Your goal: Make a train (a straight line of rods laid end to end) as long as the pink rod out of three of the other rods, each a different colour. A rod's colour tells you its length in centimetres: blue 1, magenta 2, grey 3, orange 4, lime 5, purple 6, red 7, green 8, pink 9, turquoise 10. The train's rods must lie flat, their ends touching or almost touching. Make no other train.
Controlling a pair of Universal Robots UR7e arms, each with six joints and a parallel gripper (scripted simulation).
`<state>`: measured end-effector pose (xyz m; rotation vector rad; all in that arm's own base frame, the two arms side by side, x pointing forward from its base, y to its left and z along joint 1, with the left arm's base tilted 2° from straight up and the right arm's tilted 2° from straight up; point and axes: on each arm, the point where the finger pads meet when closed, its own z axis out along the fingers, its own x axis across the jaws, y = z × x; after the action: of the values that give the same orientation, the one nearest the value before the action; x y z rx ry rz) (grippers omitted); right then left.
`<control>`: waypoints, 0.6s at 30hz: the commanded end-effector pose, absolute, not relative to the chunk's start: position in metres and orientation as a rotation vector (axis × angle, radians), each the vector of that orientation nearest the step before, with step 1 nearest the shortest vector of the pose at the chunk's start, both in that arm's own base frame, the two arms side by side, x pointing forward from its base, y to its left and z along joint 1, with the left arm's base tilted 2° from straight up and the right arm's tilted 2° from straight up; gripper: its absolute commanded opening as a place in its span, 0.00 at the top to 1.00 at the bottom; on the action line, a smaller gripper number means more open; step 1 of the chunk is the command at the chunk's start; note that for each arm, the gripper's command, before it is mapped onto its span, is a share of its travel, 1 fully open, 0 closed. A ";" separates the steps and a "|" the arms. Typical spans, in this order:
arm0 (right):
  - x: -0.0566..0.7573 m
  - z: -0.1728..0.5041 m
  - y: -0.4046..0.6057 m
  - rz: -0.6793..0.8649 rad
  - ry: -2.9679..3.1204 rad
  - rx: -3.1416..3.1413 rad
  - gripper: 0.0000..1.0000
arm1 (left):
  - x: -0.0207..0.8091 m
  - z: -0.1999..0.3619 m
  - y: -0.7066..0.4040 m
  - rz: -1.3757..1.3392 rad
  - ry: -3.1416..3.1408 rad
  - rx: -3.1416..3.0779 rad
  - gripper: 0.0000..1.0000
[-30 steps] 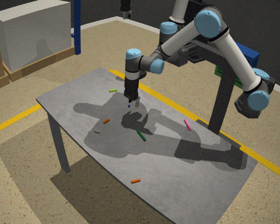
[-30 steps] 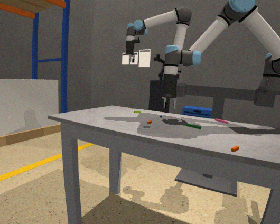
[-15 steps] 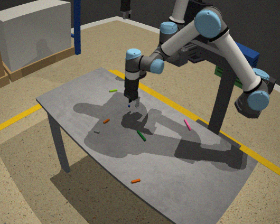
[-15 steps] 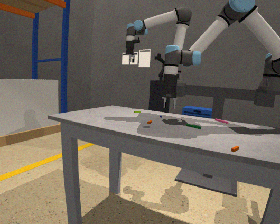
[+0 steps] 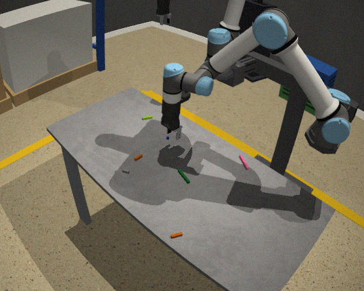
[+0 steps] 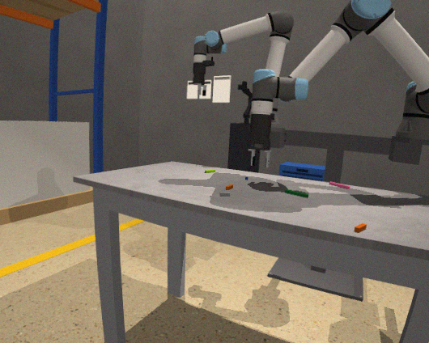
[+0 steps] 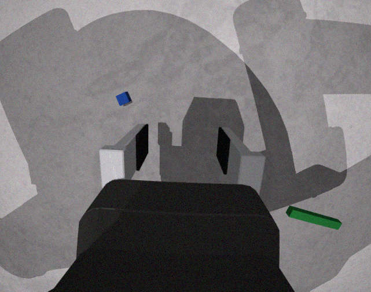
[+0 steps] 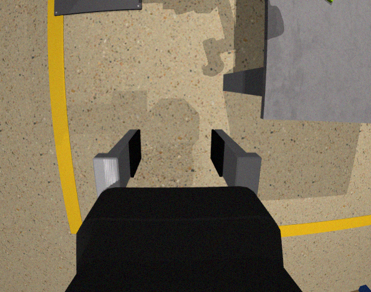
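The pink rod (image 5: 244, 162) (image 6: 339, 185) lies near the table's back edge. A green rod (image 5: 183, 176) (image 6: 296, 193) (image 7: 315, 217) lies mid-table. A small blue rod (image 5: 167, 138) (image 6: 246, 178) (image 7: 123, 98) lies apart from it. A lime rod (image 5: 147, 117) (image 6: 210, 171) lies toward the far end. One orange rod (image 5: 138, 157) (image 6: 229, 187) lies near a grey rod (image 5: 126, 171) (image 6: 224, 195); another orange rod (image 5: 176, 235) (image 6: 360, 228) lies by the front edge. No rods touch. My left gripper (image 5: 174, 132) (image 6: 261, 158) (image 7: 183, 140) is open and empty above the table near the blue rod. My right gripper (image 5: 165, 19) (image 6: 202, 90) (image 8: 176, 144) is open and empty.
The right gripper hangs high over the floor, beyond the table (image 5: 208, 254) (image 6: 140, 175) (image 8: 320, 78). The left arm reaches over the table's back edge and casts shadows across the rods. A grey post stands behind that edge.
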<state>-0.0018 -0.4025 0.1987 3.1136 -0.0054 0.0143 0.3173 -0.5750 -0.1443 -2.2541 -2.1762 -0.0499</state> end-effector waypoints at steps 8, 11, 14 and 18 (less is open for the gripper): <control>-0.002 0.199 -0.403 0.015 -0.005 3.111 0.00 | 0.318 -0.143 -0.576 -0.048 -2.177 -2.258 0.00; -0.002 0.199 -0.403 0.015 -0.005 3.111 0.00 | 0.318 -0.143 -0.576 -0.048 -2.175 -2.259 0.00; -0.002 0.199 -0.403 0.015 -0.005 3.111 0.00 | 0.318 -0.143 -0.576 -0.048 -2.166 -2.268 0.00; -0.002 0.199 -0.403 0.015 -0.005 3.111 0.00 | 0.319 -0.143 -0.576 -0.048 -2.140 -2.292 0.00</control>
<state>-0.0018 -0.4025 0.1987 3.1136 -0.0054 0.0143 0.3179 -0.5752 -0.1443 -2.2772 -2.1515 -0.0497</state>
